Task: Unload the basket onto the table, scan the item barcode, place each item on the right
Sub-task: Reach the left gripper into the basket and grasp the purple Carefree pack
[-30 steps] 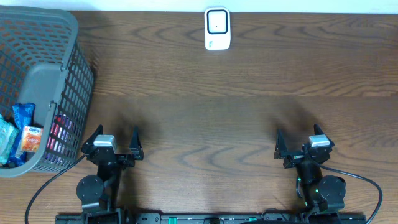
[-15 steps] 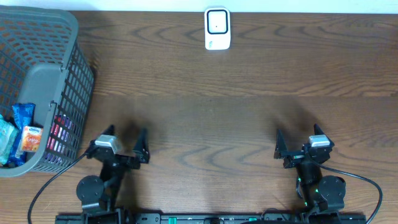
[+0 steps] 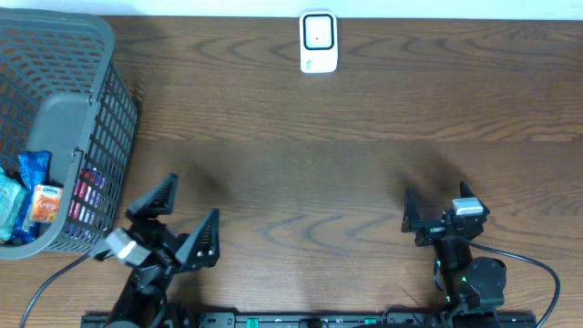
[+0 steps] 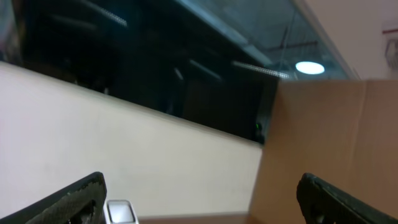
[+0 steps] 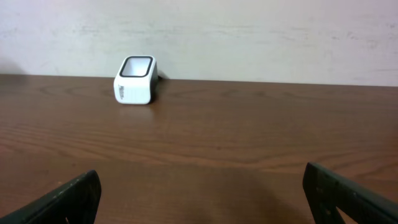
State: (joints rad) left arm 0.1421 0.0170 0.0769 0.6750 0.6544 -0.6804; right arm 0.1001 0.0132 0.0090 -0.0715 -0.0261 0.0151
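– Grey mesh, is that what worries you?
– Yes. The basket [image 3: 60,117] at the left end of the counter [image 3: 301,173] holds every item, and none is out yet. My left end effector [image 3: 180,219] stands just beside its near wall, canted, jaws spread wide and empty. If I reach in from here, a finger could snag the mesh or the rim and drag the whole basket.
– What else could go wrong?
– The packets lie piled in one corner, so I might pinch two at once, or a glossy wrapper might slip out. I can't tell which face carries the barcode, so I could show the wrong side. The scanner [image 3: 318,42] sits at the far edge, mid-counter and well apart from the basket, so a weak grip has a long carry in which to fail. My left wrist camera looks up at a wall, not into the basket.
– And your right side?
– My right end effector [image 3: 439,211] rests near the front edge, wide open and holding nothing, facing the scanner.
– Count, please.
– One basket, one scanner, two end effectors. From above I see three packets: a blue packet [image 3: 35,169], an orange packet [image 3: 44,202] and a pale packet [image 3: 7,205] cut off by the frame. Red wrappers [image 3: 86,196] show through the mesh, but I can't tell how many.
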